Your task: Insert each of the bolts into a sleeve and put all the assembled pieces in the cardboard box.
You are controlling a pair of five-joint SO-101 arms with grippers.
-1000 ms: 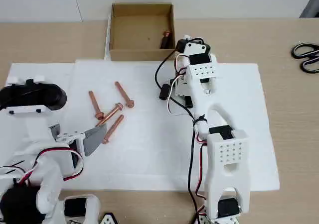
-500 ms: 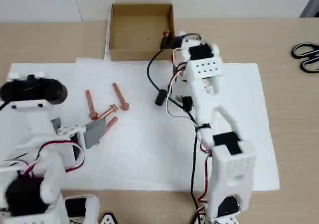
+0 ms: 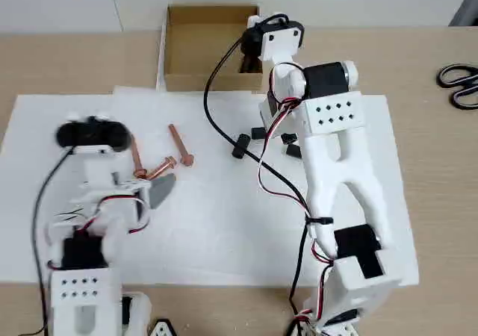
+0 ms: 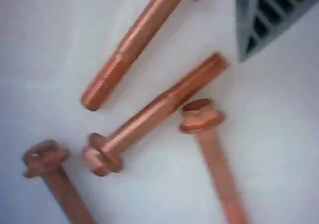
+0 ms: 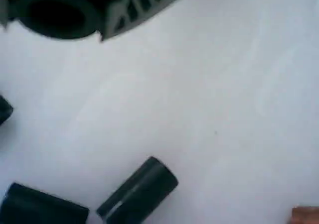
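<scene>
Plainly we are at the fetching of a bolt: the left gripper [image 3: 146, 189] hovers low over the bolts [image 4: 154, 112], fingers apart with nothing between them. Four bolts lie bunched on the foam [image 3: 224, 231], one's head touching a neighbour's shank, so the next move, we judge, calls for settling on a single shank and closing without dragging the others. The right gripper [image 5: 114, 15] hangs above the sleeves [image 3: 239, 145], which lie well apart from the bolts; its state we cannot tell. The box [image 3: 202, 48] stands at the foam's far edge. Foam covers part of a wooden table [image 3: 433, 164]; scissors [image 3: 458, 84] lie beyond the right arm [image 3: 328, 119], a pale wall [image 3: 336, 0] behind.
</scene>
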